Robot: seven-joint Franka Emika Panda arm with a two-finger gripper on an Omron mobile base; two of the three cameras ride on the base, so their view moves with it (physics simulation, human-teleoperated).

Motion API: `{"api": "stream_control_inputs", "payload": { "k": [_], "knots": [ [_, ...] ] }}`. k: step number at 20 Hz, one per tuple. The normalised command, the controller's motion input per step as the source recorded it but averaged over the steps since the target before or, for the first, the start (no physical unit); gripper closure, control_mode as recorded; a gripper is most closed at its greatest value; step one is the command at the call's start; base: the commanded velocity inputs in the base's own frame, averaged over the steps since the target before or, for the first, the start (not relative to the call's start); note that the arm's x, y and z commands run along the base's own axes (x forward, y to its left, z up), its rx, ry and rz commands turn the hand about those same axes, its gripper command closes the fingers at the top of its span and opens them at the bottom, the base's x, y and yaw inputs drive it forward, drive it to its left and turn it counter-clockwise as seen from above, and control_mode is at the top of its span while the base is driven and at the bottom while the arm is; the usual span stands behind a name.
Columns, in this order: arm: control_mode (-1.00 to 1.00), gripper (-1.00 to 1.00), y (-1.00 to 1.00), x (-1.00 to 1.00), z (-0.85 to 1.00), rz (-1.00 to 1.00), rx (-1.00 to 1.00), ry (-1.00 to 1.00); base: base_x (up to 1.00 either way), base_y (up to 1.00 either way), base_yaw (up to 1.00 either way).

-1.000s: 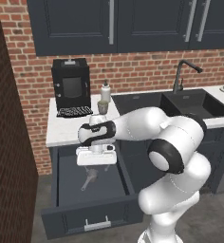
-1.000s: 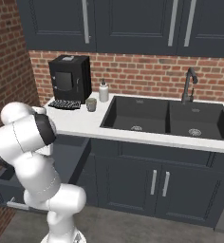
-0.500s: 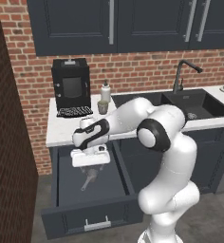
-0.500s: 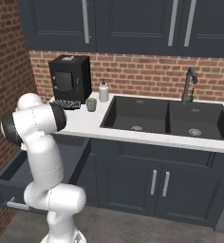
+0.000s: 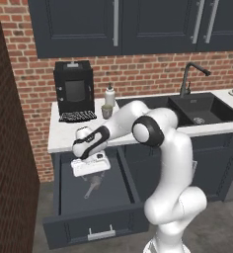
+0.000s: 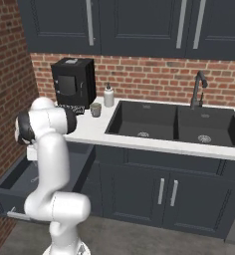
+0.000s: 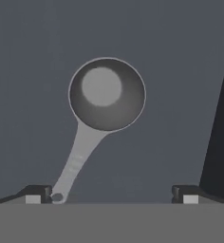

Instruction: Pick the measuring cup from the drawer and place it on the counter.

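Below, the round metallic measuring cup (image 7: 107, 94) lies on the smooth drawer (image 7: 171, 71) floor.

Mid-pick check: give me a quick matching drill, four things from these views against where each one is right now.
Things:
1. measuring cup
2. mug
3. gripper
4. faucet

Places:
A. behind the sink
B. lying on the drawer floor
C. open, above the cup inside the drawer
D. on the counter beside the soap bottle

Pairs: 1-B, 2-D, 3-C, 4-A
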Motion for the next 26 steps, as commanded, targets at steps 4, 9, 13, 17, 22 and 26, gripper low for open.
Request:
{"api": "stream_control_inputs", "payload": {
  "k": [4,9,13,17,22,26],
  "knots": [
    [-1.00,-1.00,0.24,0.33,-0.19,0.00,-0.05,0.00,0.00,0.00,0.00],
    [-1.00,-1.00,0.22,0.32,-0.19,0.00,-0.03,0.00,0.00,0.00,0.00],
    [-1.00,-1.00,0.01,0.23,-0.30,0.00,-0.03,0.00,0.00,0.00,0.00],
    [-1.00,-1.00,0.00,0.19,-0.40,0.00,-0.03,0.00,0.00,0.00,0.00],
    [-1.00,-1.00,0.00,0.06,-0.42,0.00,-0.01,0.00,0.00,0.00,0.00],
    [-1.00,-1.00,0.00,0.00,-0.29,0.00,0.00,0.00,0.00,0.00,0.00]
  ]
}}
